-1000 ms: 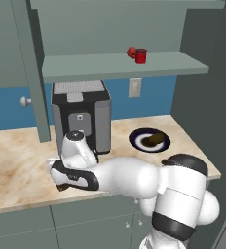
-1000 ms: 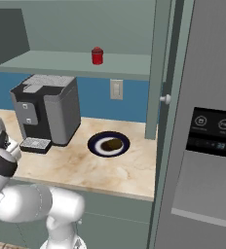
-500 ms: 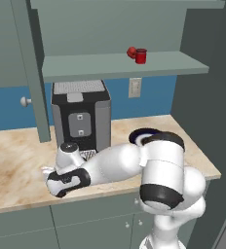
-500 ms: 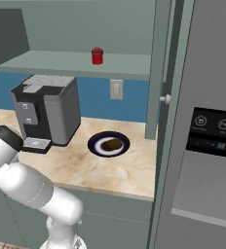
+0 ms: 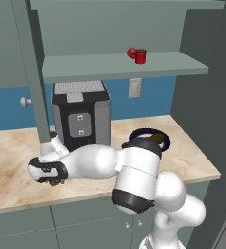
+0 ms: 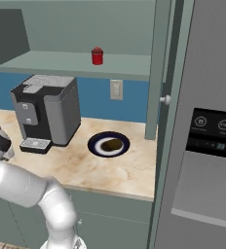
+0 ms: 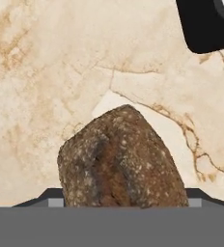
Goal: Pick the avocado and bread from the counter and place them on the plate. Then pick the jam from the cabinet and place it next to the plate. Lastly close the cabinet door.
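Closing squarely on the bread [image 7: 121, 159] matters now: the pincer [image 5: 53, 178] sits low on the desk [image 5: 10, 160], the bread between its fingers.

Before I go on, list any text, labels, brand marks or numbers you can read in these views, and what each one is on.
No text is readable anywhere.
Dark control panel on the grey refrigerator door: round pale icons and a small lit display, too small and blurred to read.
Black and grey coffee machine: no legible brand or label.
Small red cylindrical jam jar on the shelf: no label visible.
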{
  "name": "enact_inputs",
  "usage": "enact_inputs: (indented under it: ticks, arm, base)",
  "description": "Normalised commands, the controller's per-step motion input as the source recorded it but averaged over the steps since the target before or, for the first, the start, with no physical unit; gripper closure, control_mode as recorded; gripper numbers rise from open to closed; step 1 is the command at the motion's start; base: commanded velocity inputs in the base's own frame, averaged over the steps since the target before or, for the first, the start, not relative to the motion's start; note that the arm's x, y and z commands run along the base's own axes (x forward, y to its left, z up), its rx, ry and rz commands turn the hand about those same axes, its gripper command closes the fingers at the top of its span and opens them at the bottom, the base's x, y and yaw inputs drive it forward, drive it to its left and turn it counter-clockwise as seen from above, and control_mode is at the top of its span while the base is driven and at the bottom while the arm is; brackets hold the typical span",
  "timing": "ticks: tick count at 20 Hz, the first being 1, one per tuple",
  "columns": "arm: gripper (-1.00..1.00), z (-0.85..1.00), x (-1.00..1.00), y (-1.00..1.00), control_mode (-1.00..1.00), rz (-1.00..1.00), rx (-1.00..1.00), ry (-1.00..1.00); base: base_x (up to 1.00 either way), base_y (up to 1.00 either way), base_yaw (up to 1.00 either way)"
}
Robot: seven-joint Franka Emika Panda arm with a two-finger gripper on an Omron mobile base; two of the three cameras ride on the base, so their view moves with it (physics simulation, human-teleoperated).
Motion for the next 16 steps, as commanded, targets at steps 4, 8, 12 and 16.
enact_inputs:
  ticks: [4,8,12,16]
  arm:
    - [1.00,0.14,-0.33,-0.20,-1.00,0.00,0.00,-0.01]
    - [1.00,0.49,-0.50,-0.66,-1.00,0.00,0.00,0.00]
    - [1.00,0.57,-0.57,-0.87,-1.00,0.03,0.00,0.00]
    - [1.00,0.44,-0.53,-0.85,-1.00,0.06,0.01,0.00]
  base:
    - [0.00,0.00,0.00]
    - [0.00,0.00,0.00]
    - [0.00,0.00,0.00]
    - [0.00,0.00,0.00]
